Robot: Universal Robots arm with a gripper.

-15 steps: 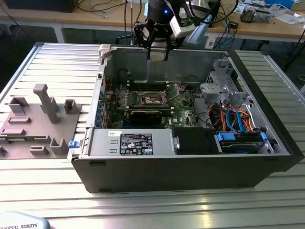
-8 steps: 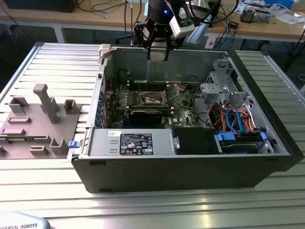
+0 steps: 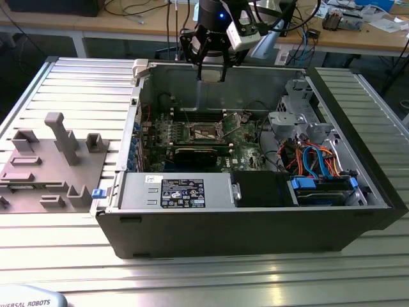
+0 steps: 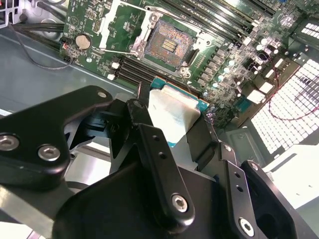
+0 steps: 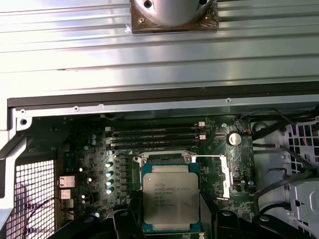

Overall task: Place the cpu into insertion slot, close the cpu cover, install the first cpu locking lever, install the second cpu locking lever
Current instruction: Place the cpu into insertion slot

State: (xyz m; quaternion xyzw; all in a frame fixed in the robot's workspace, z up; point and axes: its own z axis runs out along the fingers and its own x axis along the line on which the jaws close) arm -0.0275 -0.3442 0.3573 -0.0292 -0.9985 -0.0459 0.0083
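- The gripper (image 3: 211,69) has its jaws closed on the cpu (image 5: 170,196). It pinches the chip by 2 opposite edges, metal face up.
- The cpu hangs well above the green motherboard (image 4: 224,55), about level with the rim of the open computer case (image 3: 223,236) in the exterior view.
- The insertion slot (image 4: 169,42) lies bare with its contacts showing. The cpu cover (image 4: 123,26) is swung open just beside it.
- The step in hand looks like carrying the chip down to the slot.
- To do it well, I judge the chip must stay flat and square to the slot's rim, with its corners matched.
- It should come straight down with no sideways slide, as the contacts look delicate.
- The fingers should pass clear of the raised cover.
- How exactly the chip lines up with the slot I cannot tell.
- The arm reaches in from above the case's wall furthest from the exterior camera, with its wrist pointing down and its fingers near vertical.
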